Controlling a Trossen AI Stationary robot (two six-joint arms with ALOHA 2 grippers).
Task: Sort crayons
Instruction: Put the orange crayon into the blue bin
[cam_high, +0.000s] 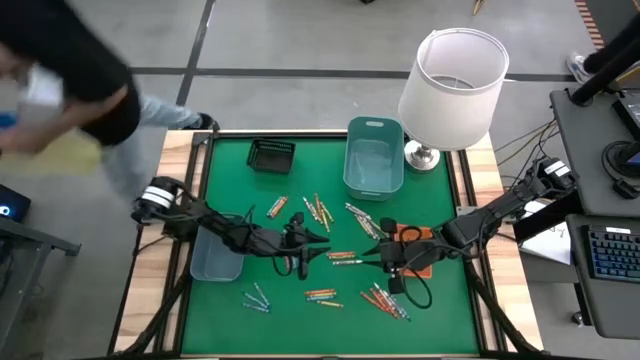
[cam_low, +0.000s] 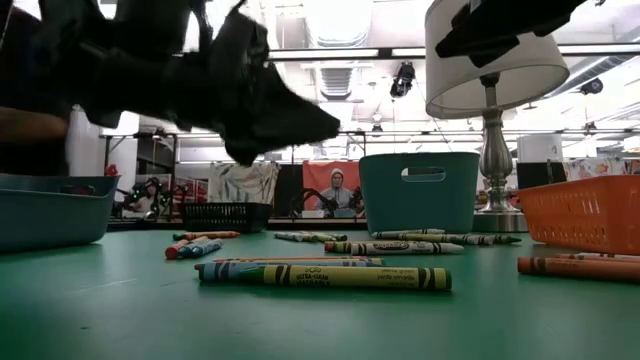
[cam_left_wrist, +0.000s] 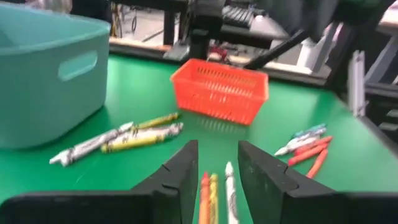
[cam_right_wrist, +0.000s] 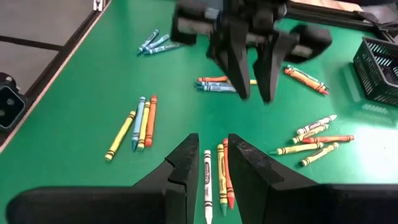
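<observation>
Because both claws, the left claw (cam_left_wrist: 214, 171) and right claw (cam_right_wrist: 207, 163), hang parted and empty over the same three crayons (cam_right_wrist: 217, 180) between them, they could collide or scatter those sticks.

One camera looks straight down on my green table (cam_high: 330, 310); another sits low at its surface, facing the room. My wrist cameras face each other (both seeing the same crayons (cam_right_wrist: 216, 175)).

The bench (cam_high: 455, 310) has a green top with wooden edges. Loose crayons (cam_high: 320, 295) lie scattered across its middle and near part. A teal bin (cam_high: 374, 158), a black basket (cam_high: 270, 155) and a lamp (cam_high: 450, 85) stand at the far side, a grey-blue tray (cam_high: 215, 262) at left, an orange basket (cam_high: 412, 250) at right.
</observation>
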